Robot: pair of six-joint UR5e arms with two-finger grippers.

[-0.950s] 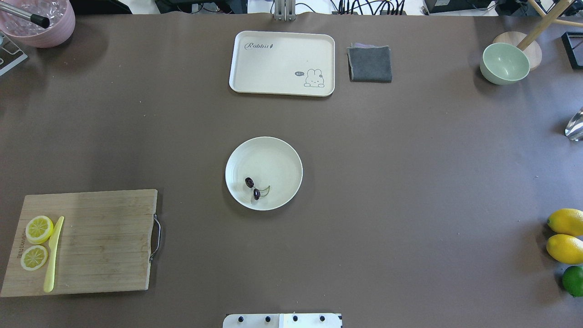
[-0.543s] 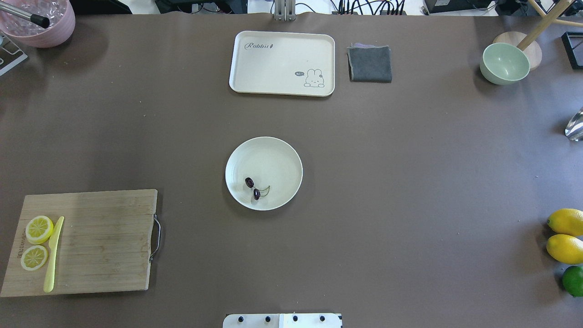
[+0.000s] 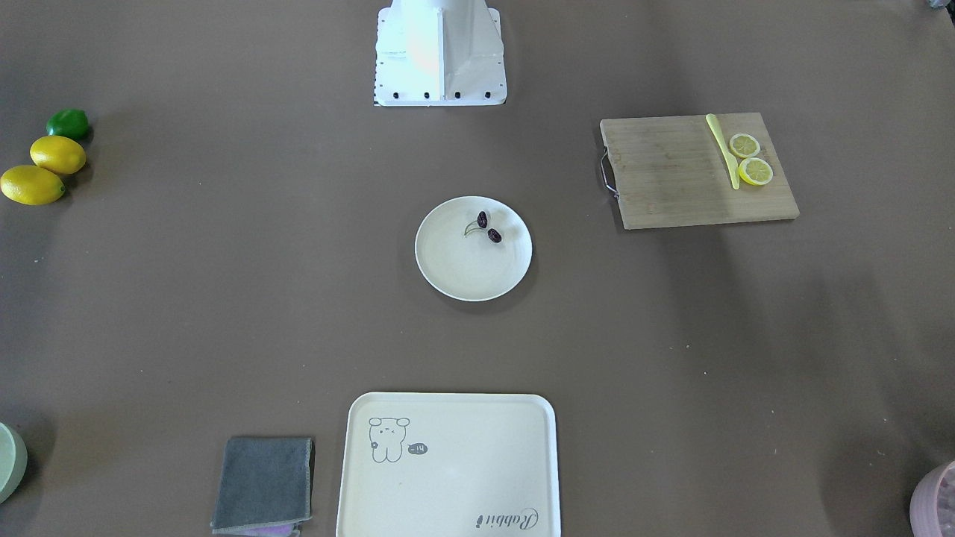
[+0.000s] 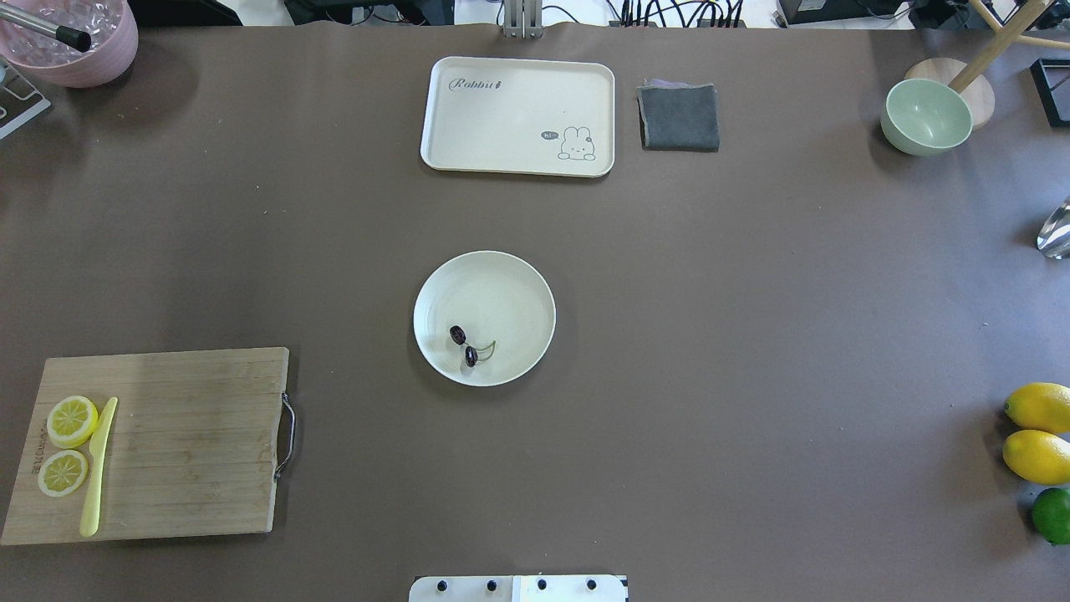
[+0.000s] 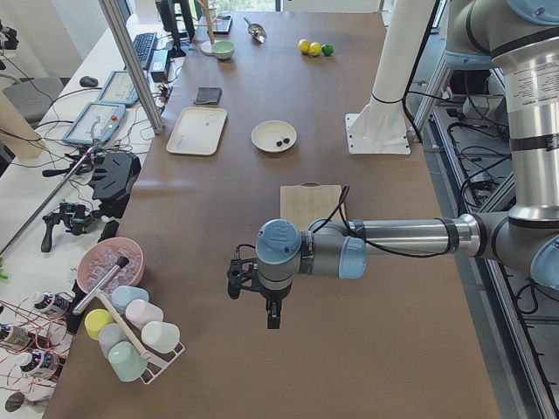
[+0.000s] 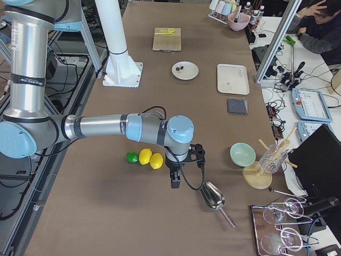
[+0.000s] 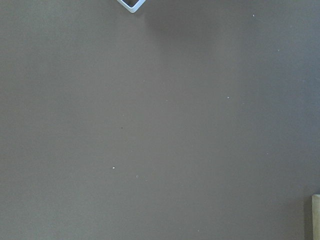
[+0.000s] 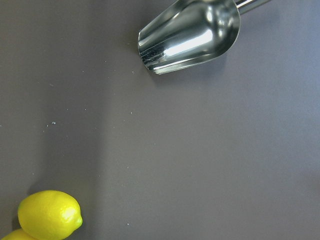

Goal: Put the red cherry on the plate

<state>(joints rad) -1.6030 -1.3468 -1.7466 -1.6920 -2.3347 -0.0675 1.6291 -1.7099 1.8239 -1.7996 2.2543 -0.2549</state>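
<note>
The red cherry [image 4: 465, 345], two dark ovals joined by green stems, lies inside the round cream plate [image 4: 518, 288] toward its front-left rim. The front-facing view shows the cherry [image 3: 487, 227] on the plate [image 3: 470, 272] too. Both arms are far from it. My left gripper [image 5: 272, 316] hangs over bare table beyond the cutting board, seen only from the left end. My right gripper [image 6: 175, 180] hangs beside the lemons and the metal scoop, seen only from the right end. Whether either is open or shut I cannot tell.
A wooden cutting board [image 4: 167, 443] with lemon slices [image 4: 71, 420] and a yellow knife [image 4: 99, 464] lies front left. A rabbit tray [image 4: 518, 113] and grey cloth [image 4: 679, 117] sit at the back. Green bowl [image 4: 926, 115], scoop [image 8: 190, 35], lemons [image 4: 1038, 431], lime [image 4: 1052, 514] stand right.
</note>
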